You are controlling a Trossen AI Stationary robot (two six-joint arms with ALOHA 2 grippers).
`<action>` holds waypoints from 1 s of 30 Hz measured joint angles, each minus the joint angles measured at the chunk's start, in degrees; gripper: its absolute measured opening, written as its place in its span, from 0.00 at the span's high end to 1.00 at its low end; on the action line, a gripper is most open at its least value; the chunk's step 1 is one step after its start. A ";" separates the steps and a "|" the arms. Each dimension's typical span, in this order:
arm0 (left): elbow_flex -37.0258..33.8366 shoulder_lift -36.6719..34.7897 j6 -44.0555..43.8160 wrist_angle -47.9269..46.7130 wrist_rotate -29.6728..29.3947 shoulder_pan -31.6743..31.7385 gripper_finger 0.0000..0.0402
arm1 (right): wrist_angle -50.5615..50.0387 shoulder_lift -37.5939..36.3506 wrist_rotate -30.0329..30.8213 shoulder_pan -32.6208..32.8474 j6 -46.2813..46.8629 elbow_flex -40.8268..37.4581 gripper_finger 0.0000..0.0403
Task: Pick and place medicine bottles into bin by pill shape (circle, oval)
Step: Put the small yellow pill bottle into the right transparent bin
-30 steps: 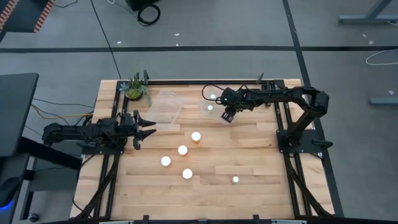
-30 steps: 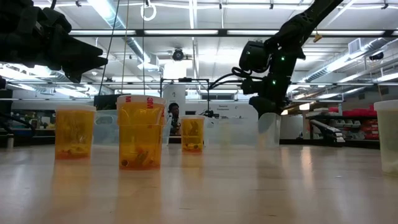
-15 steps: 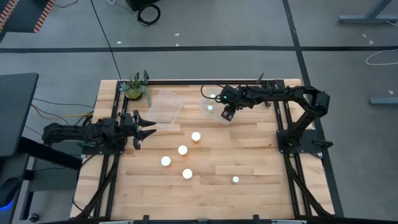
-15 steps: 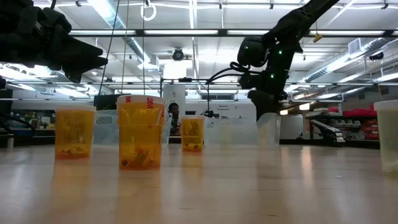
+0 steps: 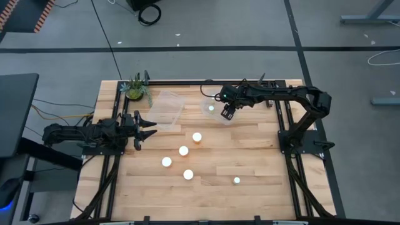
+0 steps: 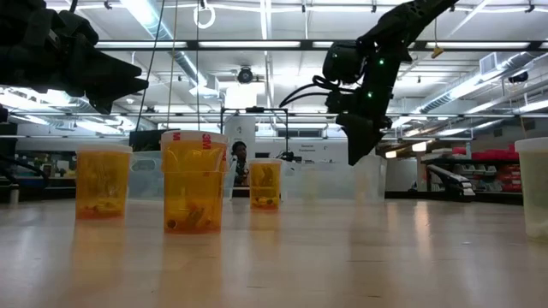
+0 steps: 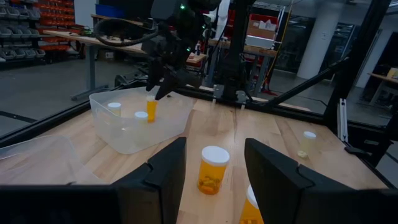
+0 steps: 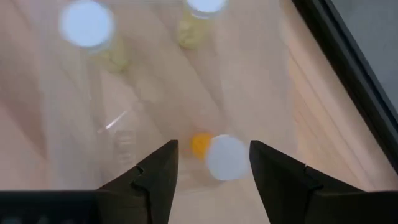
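Amber bottles are sitting in two groups. Three are standing inside the clear bin [image 5: 215,111] at upper centre of the high view: the left wrist view is showing two white caps and one orange bottle [image 7: 151,109] in that bin [image 7: 134,124]. Five more bottles are waiting on the bare worktop [image 5: 262,162], in a loose cluster at lower centre [image 5: 183,150], with one pale bottle [image 5: 237,180] apart toward the lower right. A second clear bin [image 5: 164,110] near the plant [image 5: 135,87] is looking empty, as far as I can tell.

The right end effector [image 5: 227,112] is hovering over the filled bin with its jaws spread and nothing between them; in the right wrist view a capped bottle [image 8: 219,155] is standing just below the parted fingers [image 8: 158,171], released. The left end effector [image 5: 145,129] is idling at the left edge, part open and carrying nothing.

By my count the sorting is standing at three of eight, and one bin is yet to receive anything.
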 joint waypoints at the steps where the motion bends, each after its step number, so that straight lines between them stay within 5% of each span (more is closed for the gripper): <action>1: 0.00 0.00 0.02 0.01 -0.02 0.02 0.57 | 0.05 -0.04 -0.01 0.65 -0.09 0.00 0.49; 7: 0.00 0.00 -0.03 0.00 -0.02 0.01 0.57 | 1.96 -0.44 -1.61 4.51 -2.24 0.02 0.50; 17: 0.00 0.00 0.00 0.00 0.00 0.02 0.57 | 9.50 -0.44 -16.82 12.13 -7.42 0.02 0.50; 30: 0.00 0.01 -0.02 0.01 0.00 0.02 0.57 | 9.52 -0.44 -13.63 25.50 -2.38 0.02 0.50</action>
